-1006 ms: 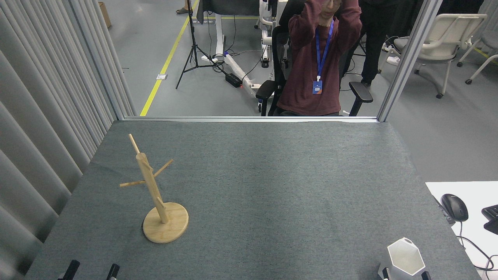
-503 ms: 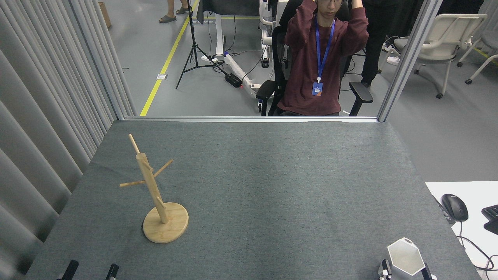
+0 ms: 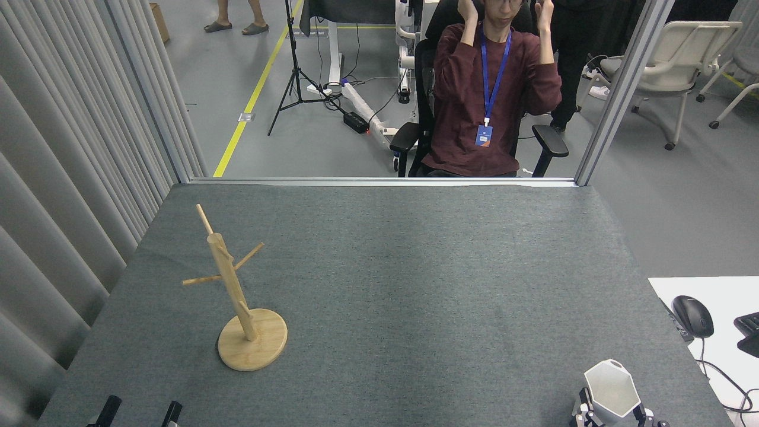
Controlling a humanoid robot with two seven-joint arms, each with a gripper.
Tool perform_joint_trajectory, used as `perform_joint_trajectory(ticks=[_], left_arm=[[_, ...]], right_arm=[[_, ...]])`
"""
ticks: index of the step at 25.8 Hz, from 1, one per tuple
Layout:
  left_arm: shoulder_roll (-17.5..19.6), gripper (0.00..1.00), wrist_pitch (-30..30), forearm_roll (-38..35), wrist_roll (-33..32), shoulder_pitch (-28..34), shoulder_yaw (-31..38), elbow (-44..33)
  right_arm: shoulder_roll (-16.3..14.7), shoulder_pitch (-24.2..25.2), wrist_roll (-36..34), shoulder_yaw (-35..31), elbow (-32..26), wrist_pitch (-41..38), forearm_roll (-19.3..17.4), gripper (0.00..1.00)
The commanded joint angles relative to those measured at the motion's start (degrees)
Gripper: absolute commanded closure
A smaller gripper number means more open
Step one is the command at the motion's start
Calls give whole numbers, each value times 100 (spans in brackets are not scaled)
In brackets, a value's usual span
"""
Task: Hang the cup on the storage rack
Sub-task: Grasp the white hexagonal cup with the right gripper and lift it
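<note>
Down at the near right corner, the right gripper has its two fingers either side of the white cup, clamped on it by the look of things, the cup upright with its hexagonal mouth open to the camera. Over at the near left edge, the left gripper shows only two dark fingertips standing apart, holding nothing. Further in on the grey table, well apart from the cup, stands the bamboo storage rack, every peg bare. Beyond the table's far edge a person sits in a chair, hands raised to the head. So the grasp looks made; the carry across and the hanging are all left to do.
</note>
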Motion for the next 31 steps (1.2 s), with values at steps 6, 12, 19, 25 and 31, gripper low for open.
perform_joint_trajectory(ticks=[6, 12, 19, 25, 31], left_arm=[[-54, 1, 42, -624, 144, -79, -1109, -19], [-256, 1, 727, -1986, 346, -440, -2313, 121], [-309, 1, 798, -2083, 197, -519, -3201, 288], [-309, 1, 903, -2083, 188, -528, -3324, 341], [-309, 1, 1061, -2083, 188, -528, -3315, 367]], right_arm=[[24, -109, -19, -48, -670, -37, -72, 45], [788, -522, -28, -127, -1276, 138, -406, 45], [1606, -558, 25, 682, -1839, 297, -231, 45], [1685, -355, -2, 2281, -2102, 516, 68, 43], [1623, -109, 34, 3266, -2190, 596, 657, 43]])
